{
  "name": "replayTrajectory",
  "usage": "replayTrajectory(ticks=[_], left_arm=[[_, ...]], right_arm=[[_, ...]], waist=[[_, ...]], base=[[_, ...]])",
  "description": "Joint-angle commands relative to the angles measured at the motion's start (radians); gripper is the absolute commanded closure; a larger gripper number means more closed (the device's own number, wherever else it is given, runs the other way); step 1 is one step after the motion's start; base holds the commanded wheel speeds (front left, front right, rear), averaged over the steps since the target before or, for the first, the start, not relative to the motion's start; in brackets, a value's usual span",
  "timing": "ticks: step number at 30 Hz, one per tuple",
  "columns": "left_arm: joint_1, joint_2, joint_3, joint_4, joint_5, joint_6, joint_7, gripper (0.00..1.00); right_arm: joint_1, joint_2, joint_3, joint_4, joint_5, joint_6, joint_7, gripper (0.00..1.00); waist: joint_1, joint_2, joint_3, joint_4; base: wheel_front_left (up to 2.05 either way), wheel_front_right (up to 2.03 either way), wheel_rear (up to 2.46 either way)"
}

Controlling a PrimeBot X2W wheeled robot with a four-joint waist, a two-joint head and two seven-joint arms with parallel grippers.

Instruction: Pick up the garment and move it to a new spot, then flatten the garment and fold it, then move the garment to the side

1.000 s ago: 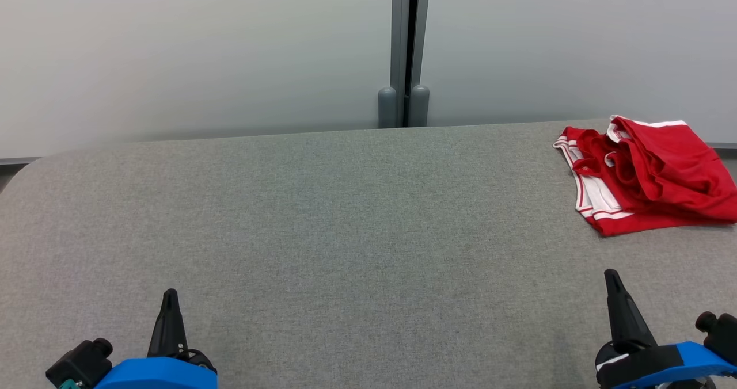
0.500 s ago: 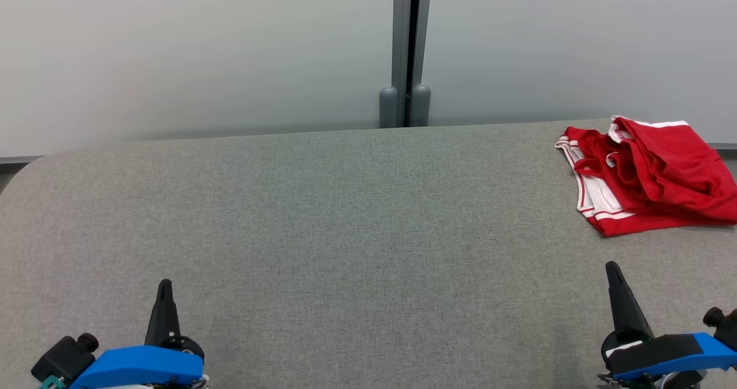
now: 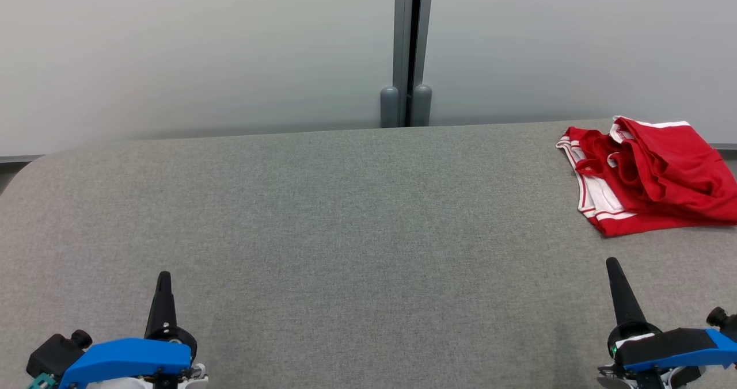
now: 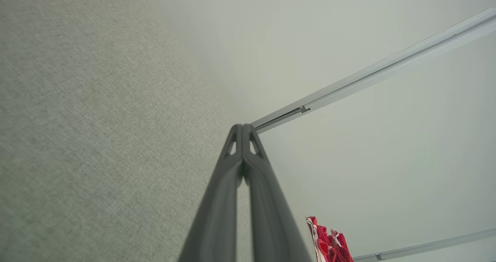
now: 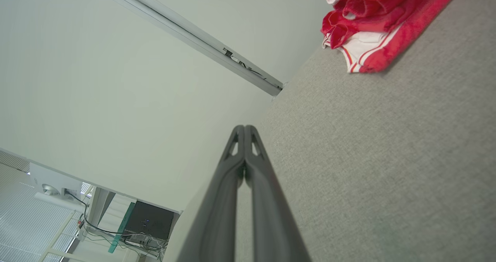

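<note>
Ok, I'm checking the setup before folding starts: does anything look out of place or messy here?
Only the red garment: it lies bunched in loose folds at the far right corner of the grey table, white trim showing, not spread flat. The left gripper and right gripper are shut, apart from it.

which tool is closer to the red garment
The dark-fingered right tool: the crumpled red-and-white fabric garment lies just ahead of it, far across from the left tool.

This looks like a lab or office test room: a grey fabric-covered bench (image 3: pixel 345 216) against plain pale partition panels (image 3: pixel 201 49) joined by a metal post (image 3: pixel 407 44), with a black electronics box (image 5: pixel 149 223) and loose cables (image 5: pixel 93 225) beyond.
</note>
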Motion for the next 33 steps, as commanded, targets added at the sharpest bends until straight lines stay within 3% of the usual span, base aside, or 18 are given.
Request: replayTrajectory(ticks=[1,33], left_arm=[[-0.025,0.001,0.009,-0.013,-0.029,-0.006,0.007,1.0],[-0.055,-0.001,0.036,-0.021,-0.318,-0.019,0.083,1.0]], right_arm=[[-0.024,0.0,-0.006,-0.005,0.033,0.0,0.007,1.0],[-0.055,0.005,-0.021,0.02,0.327,0.0,0.071,1.0]], waist=[[-0.0001,-0.0001,0.0,0.0],[-0.0001,-0.0001,0.001,0.005]], base=[[0.0,0.0,0.0],[0.0,0.0,0.0]])
